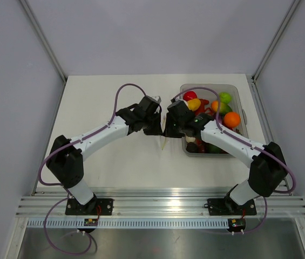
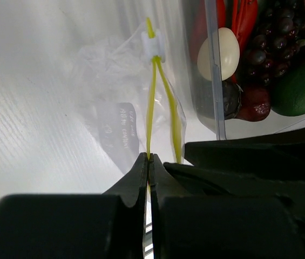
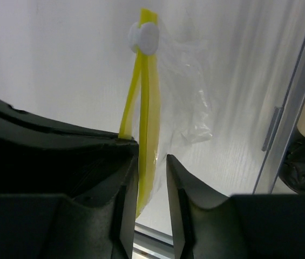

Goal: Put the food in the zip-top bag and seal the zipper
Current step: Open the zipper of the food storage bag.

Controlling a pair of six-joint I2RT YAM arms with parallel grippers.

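Observation:
The clear zip-top bag (image 2: 109,75) hangs between my two grippers above the table, left of the bin; it also shows in the right wrist view (image 3: 195,108). Its yellow zipper (image 2: 151,102) is parted into two strips that join at a white slider (image 2: 153,45). My left gripper (image 2: 150,157) is shut on one strip. My right gripper (image 3: 152,155) is open, with the other strip (image 3: 148,124) lying against its left finger. In the top view the grippers (image 1: 155,127) (image 1: 169,128) meet nose to nose. The bag looks empty. The food, such as an egg (image 2: 218,53), lies in the bin.
A grey-clear plastic bin (image 1: 241,102) stands at the right, holding an orange (image 1: 231,119), a green fruit (image 1: 225,97), a red piece (image 1: 190,95), dark grapes (image 2: 273,40) and more. Its wall (image 2: 212,81) is close beside the bag. Metal rails run along the near table edge (image 1: 157,202).

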